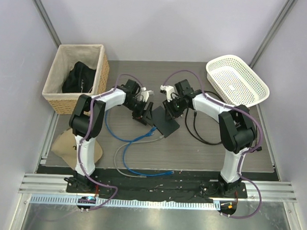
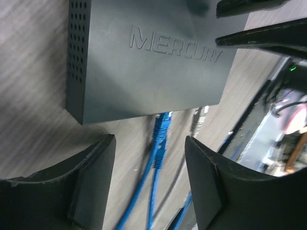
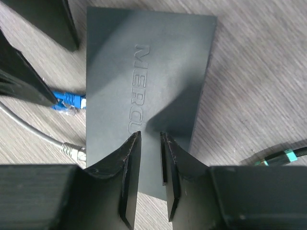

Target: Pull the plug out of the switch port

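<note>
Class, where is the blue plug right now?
Left wrist view: the blue plug sits at the Mercury switch's near edge, left of the grey plug, just ahead of the open left claw.

The switch (image 2: 144, 72) is matt black plastic with raised lettering and a perforated side. Its plug (image 2: 163, 125) is glossy blue plastic. The counter (image 2: 33, 96) shows matt grey wood grain. The basket (image 1: 236, 80) is white plastic lattice; the hamper (image 1: 59, 105) is wicker, cloth-lined.

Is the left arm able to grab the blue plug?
Probably yes. The blue plug lies just ahead of the gap between the open left fingers, with nothing in between. The grey plug beside it is close, though.
</note>
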### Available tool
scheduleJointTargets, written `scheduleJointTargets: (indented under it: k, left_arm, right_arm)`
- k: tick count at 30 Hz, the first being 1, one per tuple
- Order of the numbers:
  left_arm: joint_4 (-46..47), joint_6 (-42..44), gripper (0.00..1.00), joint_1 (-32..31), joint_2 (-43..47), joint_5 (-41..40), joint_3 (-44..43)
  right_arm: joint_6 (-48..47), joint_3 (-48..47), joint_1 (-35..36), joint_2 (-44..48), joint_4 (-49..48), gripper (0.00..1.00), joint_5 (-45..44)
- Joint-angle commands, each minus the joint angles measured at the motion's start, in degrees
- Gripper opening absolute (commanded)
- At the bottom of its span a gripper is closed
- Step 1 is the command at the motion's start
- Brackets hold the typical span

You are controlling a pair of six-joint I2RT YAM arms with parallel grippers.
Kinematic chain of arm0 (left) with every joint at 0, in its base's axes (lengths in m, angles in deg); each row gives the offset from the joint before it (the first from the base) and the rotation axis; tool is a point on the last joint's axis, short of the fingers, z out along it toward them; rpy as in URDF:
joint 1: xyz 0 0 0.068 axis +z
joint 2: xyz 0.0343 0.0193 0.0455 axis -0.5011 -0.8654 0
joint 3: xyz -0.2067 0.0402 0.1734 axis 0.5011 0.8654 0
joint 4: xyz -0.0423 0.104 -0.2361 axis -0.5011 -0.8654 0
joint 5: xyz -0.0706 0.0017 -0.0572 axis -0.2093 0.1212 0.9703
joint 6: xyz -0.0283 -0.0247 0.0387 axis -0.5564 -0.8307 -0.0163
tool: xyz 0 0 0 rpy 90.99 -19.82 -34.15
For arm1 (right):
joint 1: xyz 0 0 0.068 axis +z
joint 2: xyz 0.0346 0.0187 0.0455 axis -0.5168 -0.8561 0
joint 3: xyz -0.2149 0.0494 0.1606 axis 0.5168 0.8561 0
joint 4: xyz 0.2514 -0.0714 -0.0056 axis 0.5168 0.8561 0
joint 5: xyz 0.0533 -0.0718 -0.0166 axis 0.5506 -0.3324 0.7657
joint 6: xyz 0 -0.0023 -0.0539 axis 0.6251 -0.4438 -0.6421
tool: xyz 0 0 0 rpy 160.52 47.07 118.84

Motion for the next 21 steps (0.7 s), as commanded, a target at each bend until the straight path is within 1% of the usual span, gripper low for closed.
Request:
scheduleJointTargets:
  k: [1, 2, 3, 4, 5, 7, 9, 11, 16, 21]
  left_arm:
    - [-6.46, 11.97, 0.66, 1.06, 6.69, -2.58, -2.35]
    - [-11.97, 15.49, 0.66, 1.06, 8.03, -4.42, -2.61]
    - [-15.15, 18.22, 0.66, 0.97, 9.0, -5.83, -2.79]
    - [-18.58, 24.94, 0.64, 1.06, 10.4, -6.62, -3.31]
    - [-24.53, 27.45, 0.64, 1.06, 10.76, -8.2, -3.23]
    - [-28.09, 32.63, 0.63, 0.97, 12.16, -9.44, -1.31]
    - [-28.37, 32.66, 0.62, 1.06, 12.96, -9.62, 0.45]
    - [-26.19, 31.43, 0.62, 0.97, 13.23, -9.18, 1.78]
    - [-25.64, 29.32, 0.57, -0.34, 9.98, -7.77, -0.76]
    - [-20.99, 25.73, 0.54, -1.93, 8.57, -7.78, 0.37]
  right_arm:
    - [-1.54, -0.26, 0.13, 1.3, 1.03, 0.31, 0.45]
    - [-1.72, 0.7, 0.13, 1.74, 1.03, 0.31, 0.27]
    - [-1.81, 1.14, 0.13, 1.91, 0.94, 0.31, 0.19]
    - [-2.24, 1.84, 0.13, 2.09, 0.94, 0.31, 0.01]
    - [-2.42, 2.2, 0.13, 2.44, 0.94, 0.31, -0.43]
    - [-2.6, 2.9, 0.13, 2.62, 0.42, 0.31, -0.87]
    - [-2.69, 3.17, 0.13, 2.45, 0.15, 0.31, -1.31]
    - [-2.6, 2.82, 0.13, 2.09, 0.24, 0.31, -1.31]
    - [-2.25, 1.59, 0.05, 0.69, 0.5, 0.31, -1.22]
    - [-2.34, 1.94, 0.05, 0.69, 0.5, 0.31, -1.75]
